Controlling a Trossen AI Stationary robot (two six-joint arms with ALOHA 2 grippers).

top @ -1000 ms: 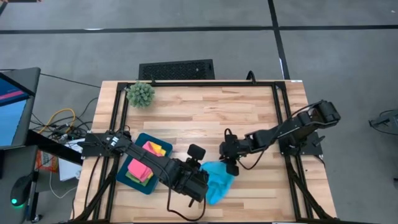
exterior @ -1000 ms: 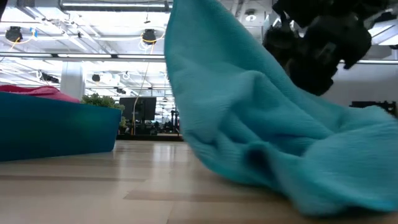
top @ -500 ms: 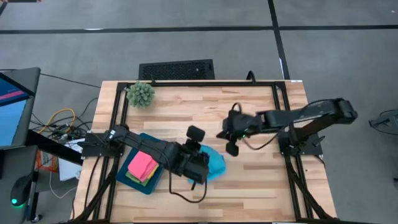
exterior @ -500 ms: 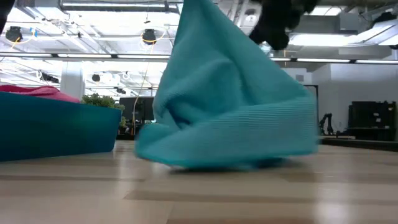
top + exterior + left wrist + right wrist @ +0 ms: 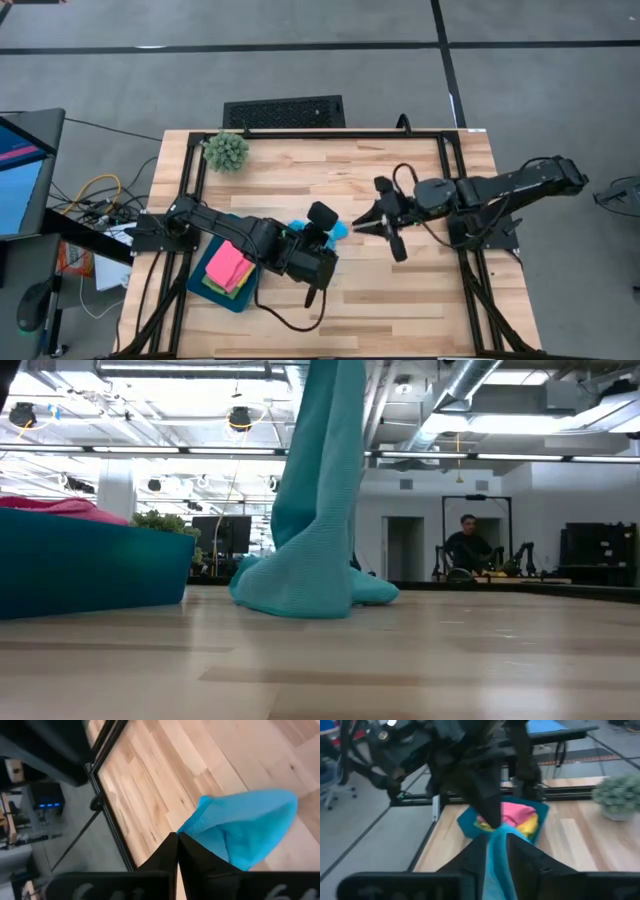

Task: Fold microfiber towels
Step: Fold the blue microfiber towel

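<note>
Light blue microfiber towel (image 5: 318,510) hangs tall and narrow through the centre of the low view, its long axis upright and its lower end bunched on the pale wooden table (image 5: 330,170). My left gripper (image 5: 177,840), reaching low across the middle of the high view from the left edge, has its fingers pressed together on one corner of that cloth. My right gripper (image 5: 372,223), stretched in from the right edge with the arm nearly level, holds nothing between its parted fingers (image 5: 470,857). At lower left, the dark teal rectangular tray (image 5: 207,290) holds folded pink (image 5: 229,265), yellow and green towels.
</note>
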